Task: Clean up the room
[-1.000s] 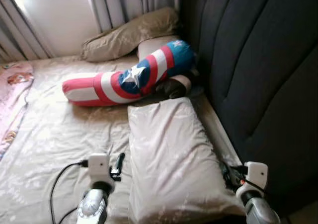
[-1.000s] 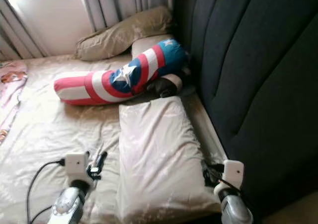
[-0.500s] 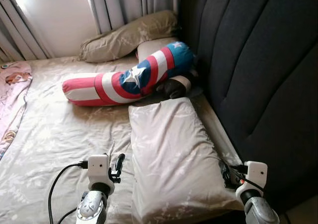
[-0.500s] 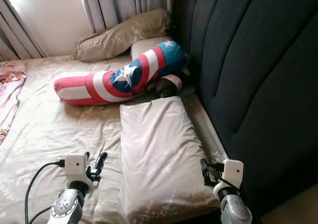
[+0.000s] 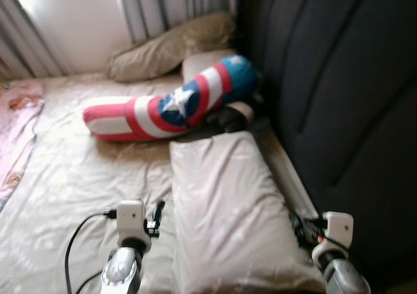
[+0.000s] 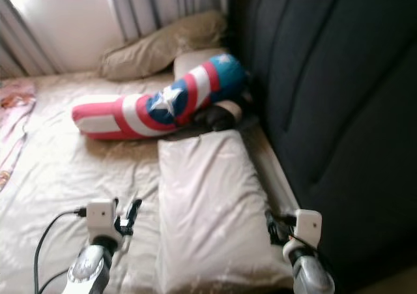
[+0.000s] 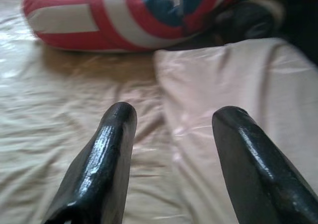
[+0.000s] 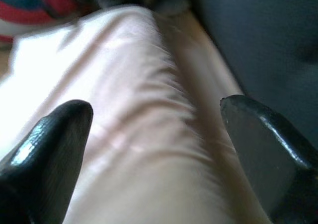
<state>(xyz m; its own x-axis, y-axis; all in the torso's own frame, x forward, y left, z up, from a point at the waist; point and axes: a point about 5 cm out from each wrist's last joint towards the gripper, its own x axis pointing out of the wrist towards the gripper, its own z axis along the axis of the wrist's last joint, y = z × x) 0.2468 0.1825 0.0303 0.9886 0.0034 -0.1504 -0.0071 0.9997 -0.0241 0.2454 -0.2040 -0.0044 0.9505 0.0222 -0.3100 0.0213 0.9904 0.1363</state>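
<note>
A pale beige pillow [image 5: 225, 209] lies flat on the bed near the dark headboard. Behind it rests a long red, white and blue bolster with a white star [image 5: 171, 103], and beside that a dark stuffed object [image 5: 229, 117]. My left gripper [image 5: 158, 213] hovers high over the sheet just left of the pillow, fingers open and empty; its wrist view shows the pillow edge [image 7: 233, 80] ahead. My right gripper [image 5: 298, 227] is open at the pillow's right edge, by the headboard, with the pillow [image 8: 124, 100] between and below its fingers.
Another tan pillow [image 5: 166, 46] leans against the curtains at the bed's far end. A pink patterned blanket [image 5: 14, 131] lies along the left edge. The dark padded headboard [image 5: 345, 92] walls off the right side. Wrinkled beige sheet [image 5: 78, 176] spreads to the left.
The view has shifted slightly and blurred, so the camera moved. Both grippers hold nearly the same places beside the pillow.
</note>
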